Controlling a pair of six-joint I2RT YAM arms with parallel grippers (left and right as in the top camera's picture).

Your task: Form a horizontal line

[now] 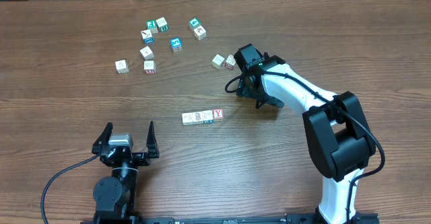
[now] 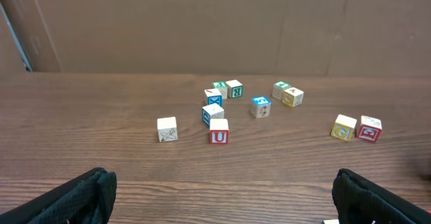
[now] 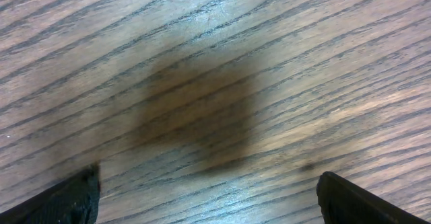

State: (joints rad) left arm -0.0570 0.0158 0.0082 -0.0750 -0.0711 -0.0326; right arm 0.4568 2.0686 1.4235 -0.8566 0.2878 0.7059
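Near the spread right pincer, the horizontal line lies ungripped.

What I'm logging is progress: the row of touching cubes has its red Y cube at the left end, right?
No. The overhead view shows the red Y cube at the right end of the row of touching cubes, not the left.

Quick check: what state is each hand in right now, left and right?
Left hand: open, holding nothing.
Right hand: open, holding nothing.
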